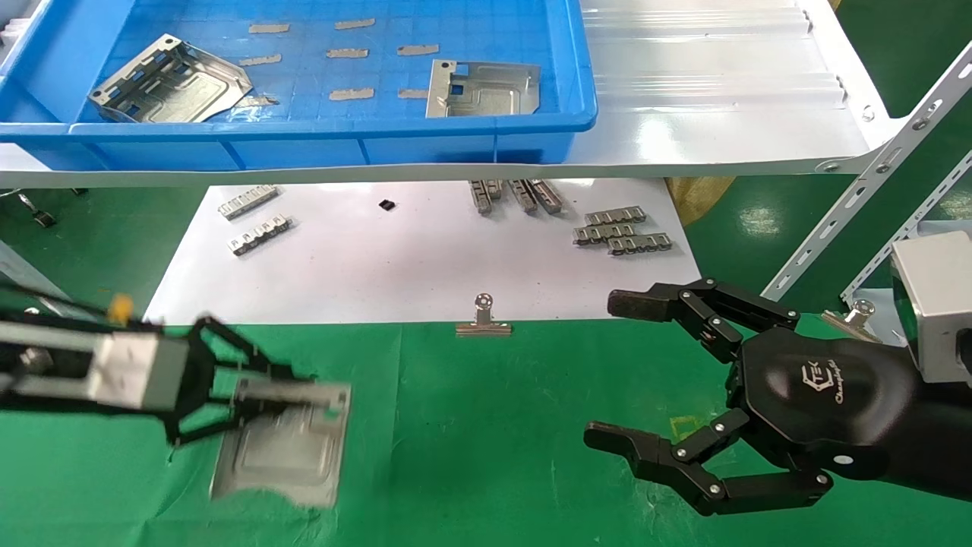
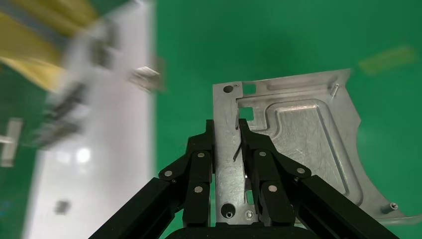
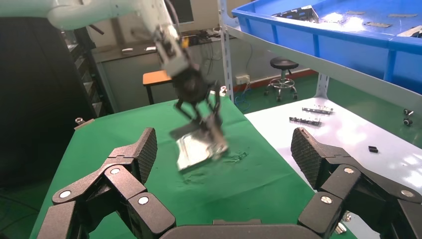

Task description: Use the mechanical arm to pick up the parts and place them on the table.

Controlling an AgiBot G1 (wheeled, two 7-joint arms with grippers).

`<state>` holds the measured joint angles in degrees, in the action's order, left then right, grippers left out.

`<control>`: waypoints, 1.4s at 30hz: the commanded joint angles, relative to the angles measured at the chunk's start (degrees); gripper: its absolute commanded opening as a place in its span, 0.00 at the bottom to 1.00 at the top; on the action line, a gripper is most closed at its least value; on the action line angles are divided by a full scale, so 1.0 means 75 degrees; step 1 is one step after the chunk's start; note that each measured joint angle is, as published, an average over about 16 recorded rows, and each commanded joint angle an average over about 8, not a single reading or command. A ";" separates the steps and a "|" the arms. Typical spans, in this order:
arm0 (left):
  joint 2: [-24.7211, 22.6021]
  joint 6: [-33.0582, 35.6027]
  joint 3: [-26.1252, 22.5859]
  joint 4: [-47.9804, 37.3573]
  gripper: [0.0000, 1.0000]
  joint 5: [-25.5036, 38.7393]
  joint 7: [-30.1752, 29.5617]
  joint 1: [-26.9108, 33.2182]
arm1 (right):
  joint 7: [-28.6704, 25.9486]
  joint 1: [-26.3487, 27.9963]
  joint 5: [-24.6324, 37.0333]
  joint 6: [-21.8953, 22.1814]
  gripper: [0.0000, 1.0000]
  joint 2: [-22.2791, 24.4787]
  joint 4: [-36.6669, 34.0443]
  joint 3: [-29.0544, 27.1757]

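— Starting with the green bench: wrinkled cloth, flat, plenty of bare room under and around both arms.

— And above it?

— White shelf at the far side, carrying a blue bin. Below the shelf, a white sheet laid over the far part of the bench.

— Which arm nearer the job?

— Left one, clearly. Left claw low over the near left of the bench, pinched narrow on one plate, gripping its slotted edge. Right claw spread wide and holding nothing, parked over the near right, well apart from that plate.

— How lying from the claw?

— Reaching out to one side of the fingertips, with the flat face turned toward the cloth and tilted, lower corner close to it. Touching or just above: cannot tell.

— So, next?

— Probably down onto the cloth, then fingers apart. Green cloth all round the plate, so little to snag on except the wrinkles.

— More to fetch?

— Two plates in the bin, one at its left end, one right of middle.

— Small stuff?

— Binder clip at the sheet's near edge, ridged strips farther back; both well clear of the drop spot.
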<state>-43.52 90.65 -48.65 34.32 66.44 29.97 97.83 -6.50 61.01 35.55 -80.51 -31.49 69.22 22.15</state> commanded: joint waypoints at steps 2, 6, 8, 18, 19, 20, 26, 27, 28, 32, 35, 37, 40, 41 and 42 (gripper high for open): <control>-0.0119 0.0025 -0.0331 -0.0336 0.00 0.0323 0.0657 -0.0015 | 0.0000 0.0000 0.0000 0.0000 1.00 0.0000 0.0000 0.0000; -0.0231 -0.0004 -0.0582 -0.0862 0.00 0.0331 0.1010 0.0000 | 0.0000 0.0000 0.0000 0.0000 1.00 0.0000 0.0000 0.0000; -0.0273 -0.0037 -0.0667 -0.1119 0.00 0.0338 0.1161 0.0023 | 0.0000 0.0000 0.0000 0.0000 1.00 0.0000 0.0000 0.0000; -0.0640 -0.0287 -0.0867 -0.2401 1.00 0.0479 0.1694 0.0221 | 0.0000 0.0000 0.0000 0.0000 1.00 0.0000 0.0000 0.0000; -0.0681 -0.0301 -0.0878 -0.2488 1.00 0.0498 0.1750 0.0241 | 0.0000 0.0000 0.0000 0.0000 1.00 0.0000 0.0000 0.0000; -0.0721 -0.0307 -0.0889 -0.2570 1.00 0.0515 0.1808 0.0261 | 0.0000 0.0000 0.0000 0.0000 1.00 0.0000 0.0000 0.0000; -0.0899 -0.0226 -0.0922 -0.2949 1.00 0.0549 0.2095 0.0392 | 0.0000 0.0000 0.0000 0.0000 1.00 0.0000 0.0000 0.0000; -0.0915 -0.0193 -0.0915 -0.3001 1.00 0.0530 0.2125 0.0415 | 0.0000 0.0000 0.0000 0.0000 1.00 0.0000 0.0000 0.0000; -0.0928 -0.0156 -0.0904 -0.3044 1.00 0.0501 0.2146 0.0438 | 0.0000 0.0000 0.0000 0.0000 1.00 0.0000 0.0000 0.0000; -0.0926 0.0017 -0.0824 -0.3127 1.00 0.0246 0.2097 0.0481 | 0.0000 0.0000 0.0000 0.0000 1.00 0.0000 0.0000 0.0000; -0.0848 0.0108 -0.0767 -0.3073 1.00 -0.0073 0.1783 0.0424 | 0.0000 0.0000 0.0000 0.0000 1.00 0.0000 0.0000 0.0000; -0.0756 0.0133 -0.0728 -0.3012 1.00 -0.0346 0.1400 0.0346 | 0.0000 0.0000 0.0000 0.0000 1.00 0.0000 0.0000 0.0000; -0.0623 0.0142 -0.0685 -0.2937 1.00 -0.0692 0.0844 0.0236 | 0.0000 0.0000 0.0000 0.0000 1.00 0.0000 0.0000 0.0000; -0.0576 0.0142 -0.0667 -0.2922 1.00 -0.0812 0.0660 0.0196 | 0.0000 -0.0001 0.0000 0.0000 1.00 0.0000 0.0000 0.0000; -0.0537 0.0143 -0.0649 -0.2912 1.00 -0.0919 0.0507 0.0159 | 0.0000 -0.0001 -0.0001 0.0001 1.00 0.0000 0.0000 0.0000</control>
<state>-47.92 91.73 -53.59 12.30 60.36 35.53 99.24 -6.50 61.00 35.54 -80.51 -31.49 69.22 22.15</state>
